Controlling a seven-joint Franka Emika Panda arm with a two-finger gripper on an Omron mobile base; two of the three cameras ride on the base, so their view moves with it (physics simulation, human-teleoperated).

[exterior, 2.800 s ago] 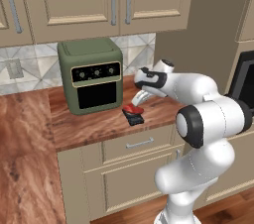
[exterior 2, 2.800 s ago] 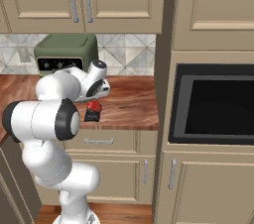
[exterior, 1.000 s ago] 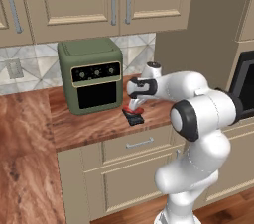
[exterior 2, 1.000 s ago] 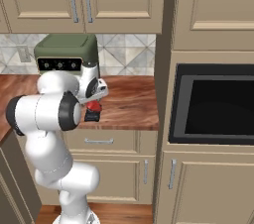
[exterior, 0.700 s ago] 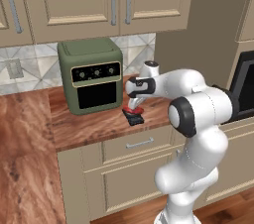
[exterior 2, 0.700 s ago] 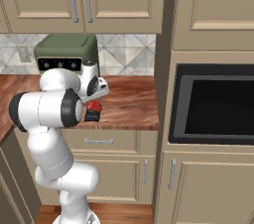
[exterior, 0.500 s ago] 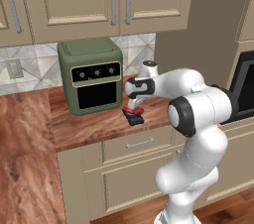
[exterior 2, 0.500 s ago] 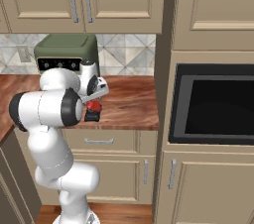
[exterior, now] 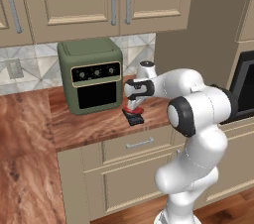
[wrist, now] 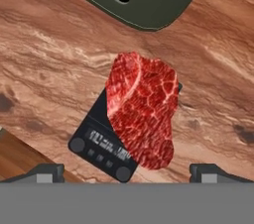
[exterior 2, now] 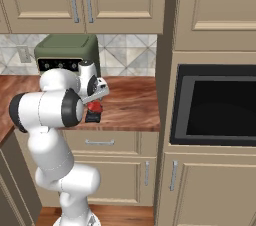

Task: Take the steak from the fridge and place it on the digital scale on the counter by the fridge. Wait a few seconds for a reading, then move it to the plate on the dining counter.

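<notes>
The red steak (wrist: 143, 115) lies flat on the small black digital scale (wrist: 99, 147), hanging over its top and right side. The scale sits on the wood counter (exterior: 94, 126) just in front of the green toaster oven. My gripper (wrist: 127, 172) hovers right above the steak, open, with a fingertip (wrist: 47, 172) wide on either side and nothing held. From the base views the gripper (exterior: 133, 103) points down at the steak (exterior: 134, 111) and the scale (exterior 2: 92, 117). The fridge, the plate and the dining counter are out of view.
A green toaster oven (exterior: 91, 80) stands at the back of the counter, close behind the scale. A black built-in oven (exterior 2: 215, 104) sits in the tall cabinet to the right. Upper cabinets (exterior: 99, 0) hang overhead. Drawers (exterior: 139, 143) lie below the counter edge.
My gripper has swung left and down from beside the scale to directly over the steak. In the last half second it barely moves. The steak stays on the scale.
</notes>
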